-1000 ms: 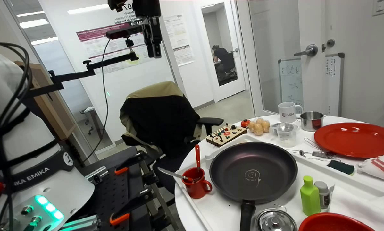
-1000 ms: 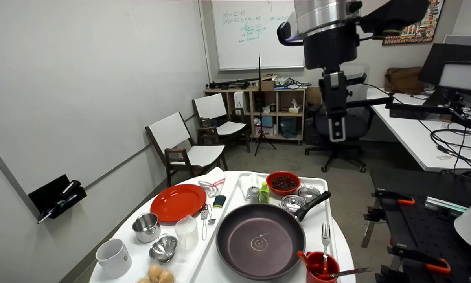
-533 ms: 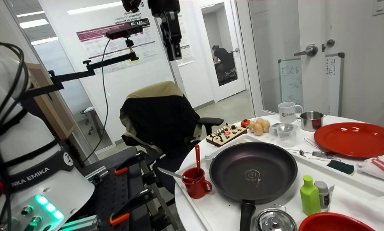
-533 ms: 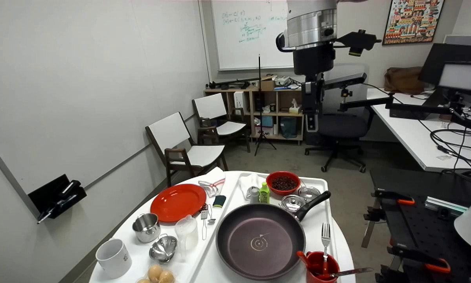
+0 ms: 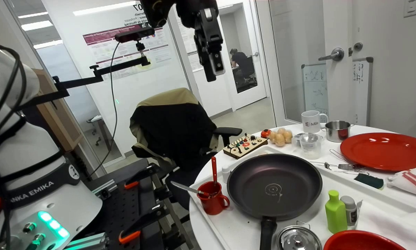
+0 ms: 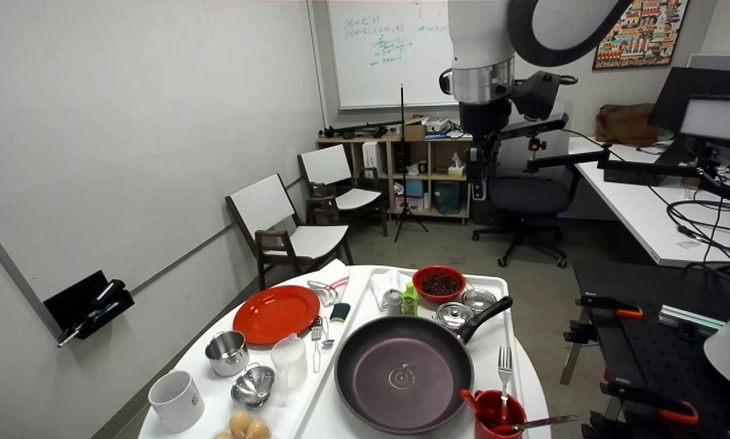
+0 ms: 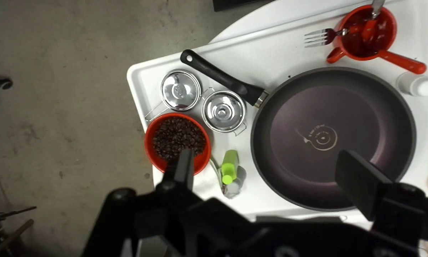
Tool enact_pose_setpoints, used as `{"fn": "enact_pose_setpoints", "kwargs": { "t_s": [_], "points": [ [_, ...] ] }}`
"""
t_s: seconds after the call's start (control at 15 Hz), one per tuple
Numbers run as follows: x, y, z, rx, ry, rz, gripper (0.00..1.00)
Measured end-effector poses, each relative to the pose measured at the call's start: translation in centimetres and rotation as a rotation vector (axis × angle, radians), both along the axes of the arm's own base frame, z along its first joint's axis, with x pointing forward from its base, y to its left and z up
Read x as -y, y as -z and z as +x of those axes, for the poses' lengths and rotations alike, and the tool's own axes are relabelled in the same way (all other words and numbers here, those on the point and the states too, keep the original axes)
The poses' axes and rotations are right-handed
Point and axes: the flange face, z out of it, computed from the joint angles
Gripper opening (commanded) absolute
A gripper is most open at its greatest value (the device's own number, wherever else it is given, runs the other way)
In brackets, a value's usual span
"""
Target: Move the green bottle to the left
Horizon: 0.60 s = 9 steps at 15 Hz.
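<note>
Pincer (image 7: 265,157) spread wide; well below it I see upright grn plastic btl (image 5: 336,213) & smooth rnd dk pan (image 5: 274,187).

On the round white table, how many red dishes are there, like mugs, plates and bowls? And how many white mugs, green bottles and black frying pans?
Red dishes: 3 (wide round red plate, deep round red bowl, round red mug)
White mugs: 1 (round white mug)
Green bottles: 1 (small light-green plastic bottle)
Black frying pans: 1 (round black frying pan)
Total: 6
</note>
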Motion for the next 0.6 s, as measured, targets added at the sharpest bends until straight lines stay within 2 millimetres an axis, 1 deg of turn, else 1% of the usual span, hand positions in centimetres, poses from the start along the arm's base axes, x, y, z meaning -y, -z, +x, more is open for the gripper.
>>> {"fn": "enact_pose_setpoints", "kwargs": {
  "t_s": [0.4,0.6],
  "points": [
    [7.6,4.2,0.0,0.035,0.131,0.018,1.0],
    [10.9,5.8,0.2,0.07,0.162,0.036,1.0]
  ]
}}
